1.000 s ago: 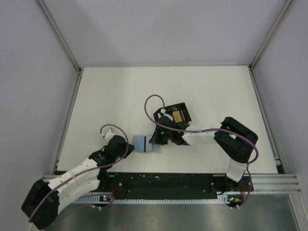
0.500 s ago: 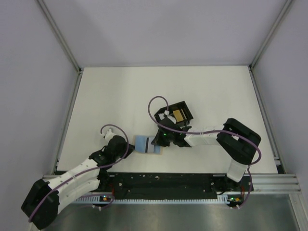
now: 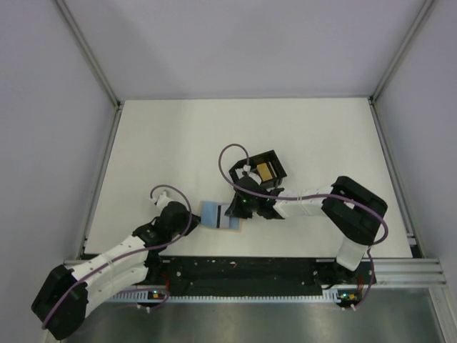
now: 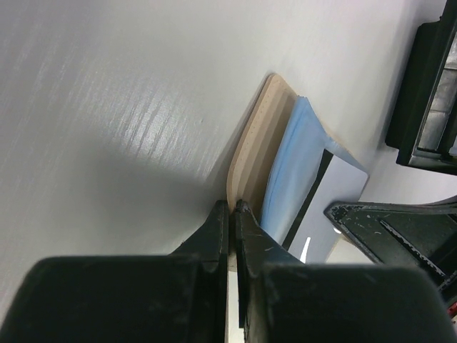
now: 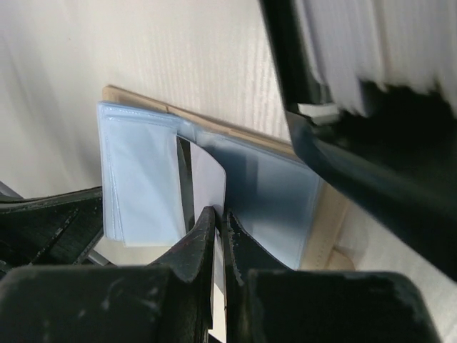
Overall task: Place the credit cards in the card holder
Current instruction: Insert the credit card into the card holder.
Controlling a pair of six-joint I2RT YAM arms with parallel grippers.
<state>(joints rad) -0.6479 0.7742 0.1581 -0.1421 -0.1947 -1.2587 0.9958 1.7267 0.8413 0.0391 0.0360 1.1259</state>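
My right fingers (image 5: 194,239) have slid slightly right over the card holder (image 4: 253,146), clamped on a pale card (image 5: 208,179); my left fingers (image 4: 213,232) pinch the holder's edge on the worktop (image 4: 107,107).

Top cam looked down on whole table (image 3: 178,136); wrist cams sat v. close, sharing holder (image 4: 258,136) from opp. sides.

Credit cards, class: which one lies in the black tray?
The yellow-orange card; pale items sit with it in the black tray. The pale, dark-striped card is pinched by the right fingers at the tan card holder.
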